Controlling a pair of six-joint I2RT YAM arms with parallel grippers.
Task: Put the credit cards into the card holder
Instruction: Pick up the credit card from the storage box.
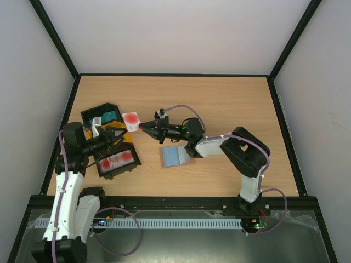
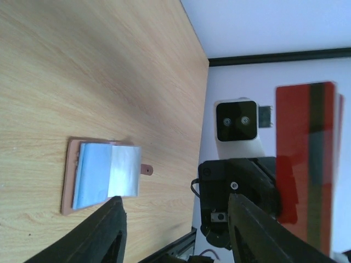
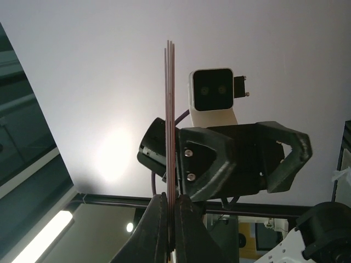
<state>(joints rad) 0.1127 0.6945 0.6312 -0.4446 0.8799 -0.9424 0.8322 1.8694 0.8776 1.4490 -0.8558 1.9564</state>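
The card holder (image 1: 174,156) lies open on the table with a pale blue credit card (image 1: 172,155) on its inside. In the left wrist view the same card holder (image 2: 68,181) shows under the blue card (image 2: 104,175). My right gripper (image 1: 145,127) is shut on a small stack of red-and-white credit cards (image 1: 131,120), held up off the table. That stack is red with a dark stripe (image 2: 305,164) from the left wrist, and edge-on (image 3: 171,109) between the shut right gripper (image 3: 173,200). My left gripper (image 1: 120,133) (image 2: 175,200) faces it, open and holding nothing.
A black tray (image 1: 96,113) at the left holds a teal card (image 1: 109,115). A second black tray (image 1: 133,162) nearer the front holds red-and-white cards (image 1: 116,160). A yellow piece (image 1: 118,130) lies between them. Black frame rails border the table.
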